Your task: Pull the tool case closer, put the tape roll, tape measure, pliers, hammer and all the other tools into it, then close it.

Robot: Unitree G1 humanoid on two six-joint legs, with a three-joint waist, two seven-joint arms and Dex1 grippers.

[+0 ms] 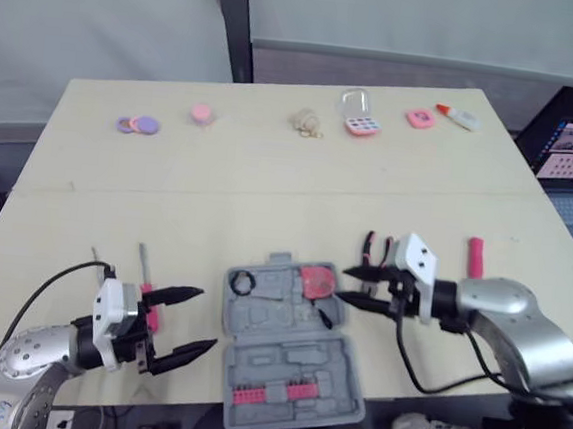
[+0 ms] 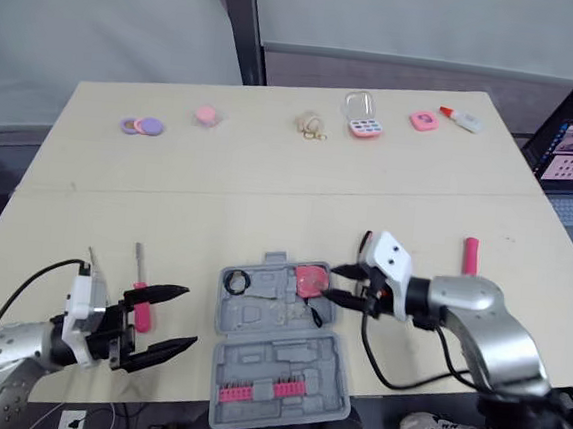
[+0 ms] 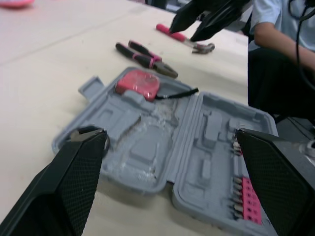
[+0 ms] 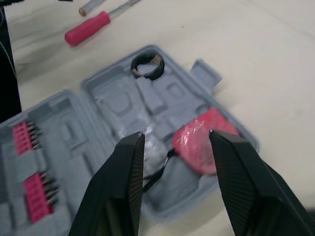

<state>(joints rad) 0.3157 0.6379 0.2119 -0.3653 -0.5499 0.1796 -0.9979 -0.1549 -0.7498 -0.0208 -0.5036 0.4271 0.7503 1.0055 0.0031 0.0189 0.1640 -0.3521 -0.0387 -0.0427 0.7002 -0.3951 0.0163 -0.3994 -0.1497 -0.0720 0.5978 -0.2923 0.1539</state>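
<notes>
The case [image 1: 284, 360] lies open at the near edge of the bench [image 1: 268, 193], between the two arms. The tape roll [image 1: 242, 282] and tape measure [image 1: 315, 280] already sit in its far half.

The right hand [image 1: 358, 287] hovers at the case's right edge, just beside the tape measure. It is released, its fingers apart with nothing between them. The left hand [image 1: 202, 318] is spread wide and empty too, just left of the case.

The pliers [image 1: 372, 246] lie on the bench just beyond the right hand. Their long axis runs roughly far to near, handles away from the robot and nose toward it. The hammer [image 1: 475, 257] lies further right, its handle also pointing away. Both are plainly the right arm's work, and the pliers are the nearer. Reaching them probably means going forward, with the fingers set across the handles.

The screwdriver [image 2: 142, 310] lies by the left hand, which is nearer to it.
</notes>
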